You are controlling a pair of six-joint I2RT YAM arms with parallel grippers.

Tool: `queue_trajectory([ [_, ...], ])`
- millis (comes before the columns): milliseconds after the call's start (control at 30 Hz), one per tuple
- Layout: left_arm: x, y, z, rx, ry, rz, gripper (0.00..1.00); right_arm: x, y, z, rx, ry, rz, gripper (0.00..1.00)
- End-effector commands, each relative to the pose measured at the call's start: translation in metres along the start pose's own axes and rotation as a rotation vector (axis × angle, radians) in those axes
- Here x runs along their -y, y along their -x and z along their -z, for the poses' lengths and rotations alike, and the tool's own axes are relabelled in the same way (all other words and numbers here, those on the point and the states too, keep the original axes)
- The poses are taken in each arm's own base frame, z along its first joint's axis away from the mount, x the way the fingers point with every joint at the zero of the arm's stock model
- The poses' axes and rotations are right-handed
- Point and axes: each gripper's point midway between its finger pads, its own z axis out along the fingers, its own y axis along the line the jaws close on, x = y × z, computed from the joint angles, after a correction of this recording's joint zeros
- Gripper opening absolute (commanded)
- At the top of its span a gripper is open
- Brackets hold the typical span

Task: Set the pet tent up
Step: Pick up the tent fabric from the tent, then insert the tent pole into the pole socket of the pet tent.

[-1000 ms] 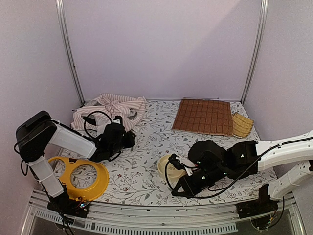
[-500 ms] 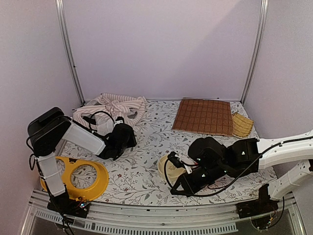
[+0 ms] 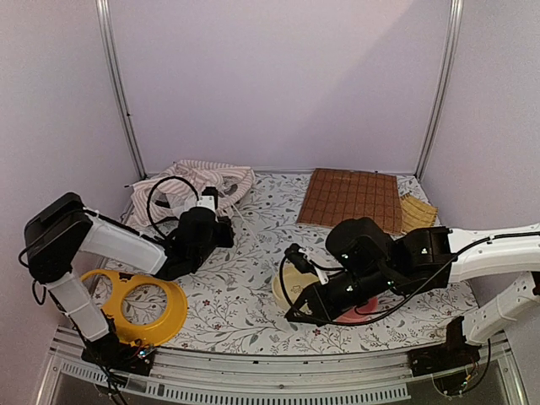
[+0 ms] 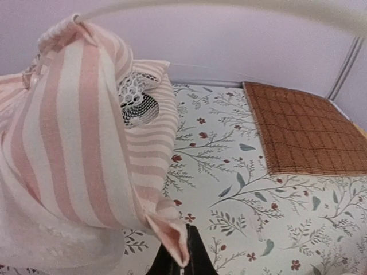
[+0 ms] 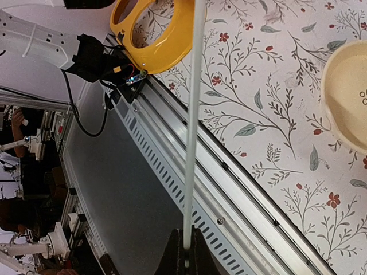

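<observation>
Now | left jaws clenched on pet tent corner | right jaws gripping pole across table edge

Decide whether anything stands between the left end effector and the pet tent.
Nothing visible does. The left end effector is shut on a corner of the pet tent, on its striped fabric, so they touch. The yellow ring and brown mat lie off to the sides; the right end effector grips a thin pole elsewhere.

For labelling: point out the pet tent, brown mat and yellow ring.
pet tent (image 4: 86,143), left wrist view, striped fabric.
brown mat (image 3: 350,201), top view, its centre.
yellow ring (image 3: 175,310), top view, right rim.
</observation>
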Motion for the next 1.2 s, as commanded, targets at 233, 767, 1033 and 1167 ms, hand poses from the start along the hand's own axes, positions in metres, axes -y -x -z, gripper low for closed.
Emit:
queue_trajectory([
  [233,0.130,0.058,0.122,0.196,-0.624,-0.157,0.00,-0.047,0.080,0.045,0.368,0.130,0.064,0.00],
  [767,0.152,0.020,0.201,0.115,-0.743,-0.210,0.00,-0.072,0.137,0.072,0.609,0.150,0.109,0.00],
  [1033,0.143,-0.013,0.223,0.025,-0.759,-0.239,0.00,-0.091,0.185,0.081,0.739,0.159,0.156,0.00],
  [1167,0.141,-0.021,0.229,-0.004,-0.764,-0.236,0.00,-0.093,0.203,0.074,0.785,0.149,0.166,0.00],
])
